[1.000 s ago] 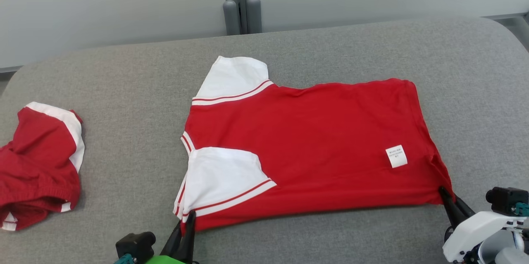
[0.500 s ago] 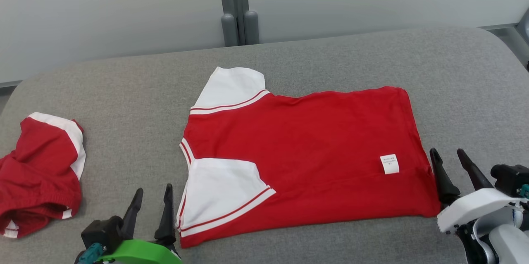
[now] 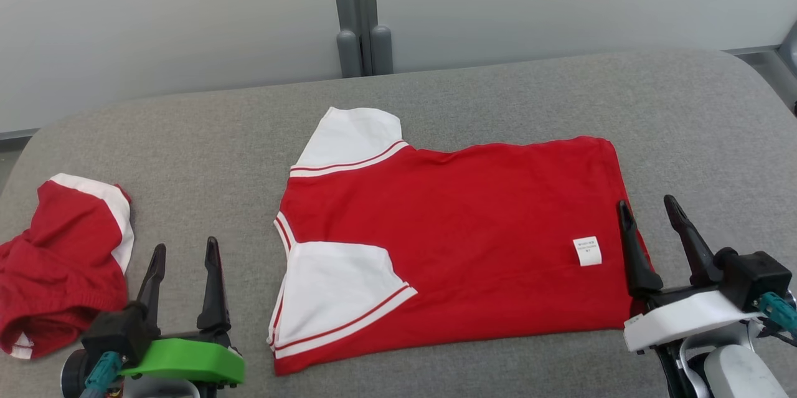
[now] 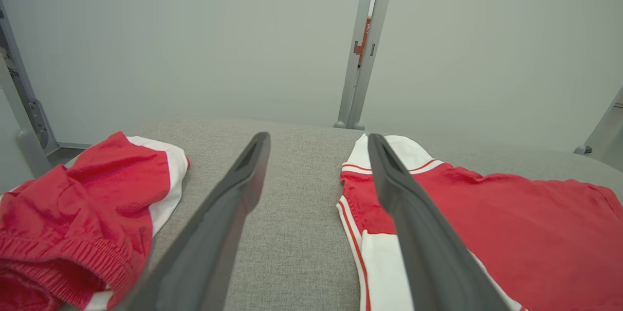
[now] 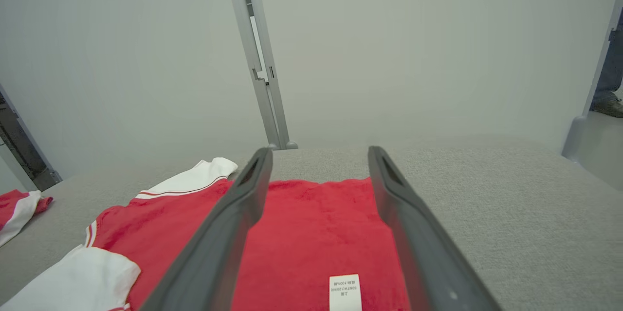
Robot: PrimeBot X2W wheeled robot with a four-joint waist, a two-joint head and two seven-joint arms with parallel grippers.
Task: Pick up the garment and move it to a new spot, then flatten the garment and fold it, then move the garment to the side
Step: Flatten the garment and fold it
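The garment [image 3: 461, 230] is a red shirt with white sleeves, lying flat and folded lengthwise on the grey table, collar end to the left, a small white label [image 3: 587, 251] near its right hem. In the left wrist view the garment [image 4: 511, 233] lies to the right of the fingers. My left gripper [image 3: 185, 251] hovers open left of the near sleeve, holding nothing. My right gripper [image 3: 650, 211] stands open over the shirt's right hem, empty. The right wrist view shows the garment [image 5: 311, 233] and its label [image 5: 345, 291] between the spread fingers.
A second red and white piece of clothing [image 3: 59, 261] lies crumpled at the table's left edge, also seen as red shorts [image 4: 82, 213] in the left wrist view. A grey post [image 3: 355, 12] stands behind the padded grey table [image 3: 498, 93]. A person's foot [image 5: 608, 104] shows far right.
Both grippers have let go of the shirt's near edge, opened, and lifted away; the left one has moved left. The shirt now lies flat. The head camera has shifted slightly.
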